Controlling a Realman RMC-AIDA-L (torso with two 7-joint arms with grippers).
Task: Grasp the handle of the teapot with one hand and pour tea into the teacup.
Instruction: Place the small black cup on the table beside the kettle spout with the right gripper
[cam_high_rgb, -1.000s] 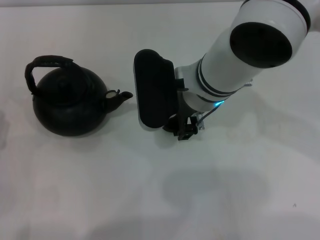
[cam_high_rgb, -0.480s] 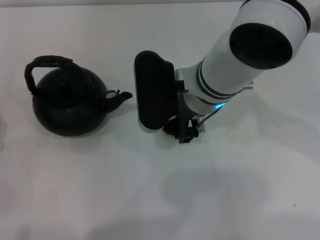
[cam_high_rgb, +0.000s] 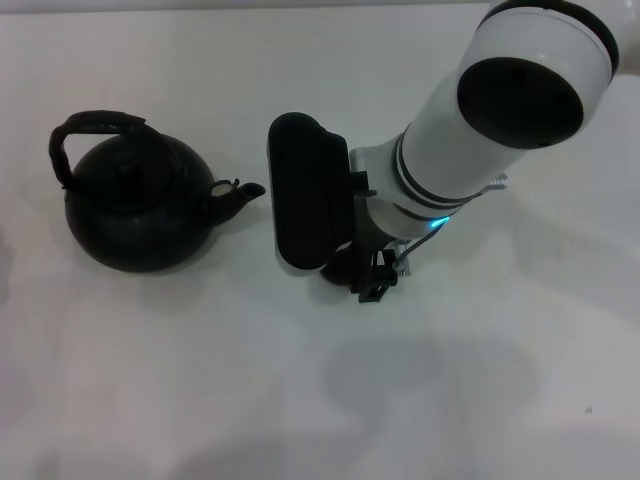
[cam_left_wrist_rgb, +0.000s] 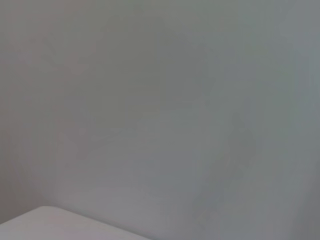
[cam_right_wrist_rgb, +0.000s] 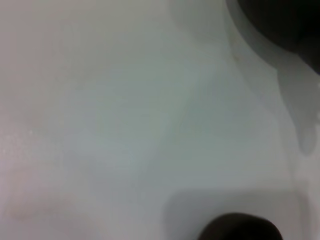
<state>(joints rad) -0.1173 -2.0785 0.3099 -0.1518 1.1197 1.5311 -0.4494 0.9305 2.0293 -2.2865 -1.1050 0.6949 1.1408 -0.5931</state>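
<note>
While the teapot sits untouched, only the right arm is seen to differ from the earlier head views.

Teapot: the teapot (cam_high_rgb: 140, 208) is shown at centre left of the head view, upright on the white table (cam_high_rgb: 200, 400), its spout (cam_high_rgb: 243, 195) turned toward frame centre; its position is unchanged from a second ago.
Handle: the handle (cam_high_rgb: 92, 126) is arched over the pot's upper left side and is touched by nothing.
Teacup: no cup can be made out in the head view; a dark rounded shape at the lower edge of the right wrist view may be it, but this cannot be settled.
Right arm: the right arm (cam_high_rgb: 500, 120) is entered from the upper right, its wrist end carried slightly lower in the frame than a second ago; the dark gripper housing (cam_high_rgb: 310, 195) is set just right of the spout, apart from it.
Right gripper state: the fingers are partly hidden beneath the housing, so their opening cannot be told; nothing is seen to be held.
Left arm: it is not shown in the head view; only blank surface is given by its wrist camera.
Meaning for the task: the shift is judged small, and the handle remains to be reached.
</note>
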